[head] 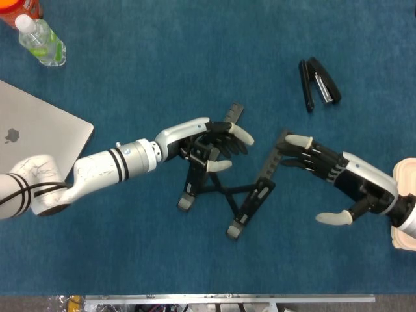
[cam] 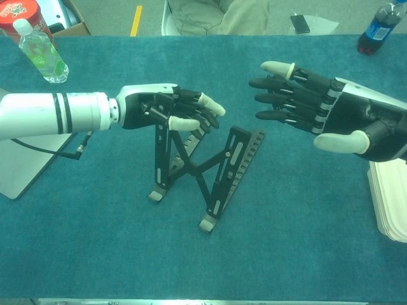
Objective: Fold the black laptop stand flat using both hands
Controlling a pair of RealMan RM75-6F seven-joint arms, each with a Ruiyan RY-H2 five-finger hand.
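Observation:
The black laptop stand [head: 252, 195] stands partly opened on the blue cloth, its two notched rails joined by crossed struts. My left hand [head: 207, 140] grips the upper end of the left rail, fingers curled over it. In the chest view the left hand [cam: 170, 111] sits on top of that rail and the stand [cam: 236, 159] rises as a narrow X. My right hand [head: 335, 179] is open with fingers spread, its fingertips close to the top of the right rail. In the chest view the right hand [cam: 318, 108] hovers above and to the right of the rail, apart from it.
A silver laptop [head: 32, 146] lies at the left, beside a clear bottle [head: 40, 40] at the far left corner. A black stapler [head: 318, 84] lies behind the stand to the right. White plates [cam: 389, 203] sit at the right edge, and a blue bottle [cam: 380, 27] stands far right.

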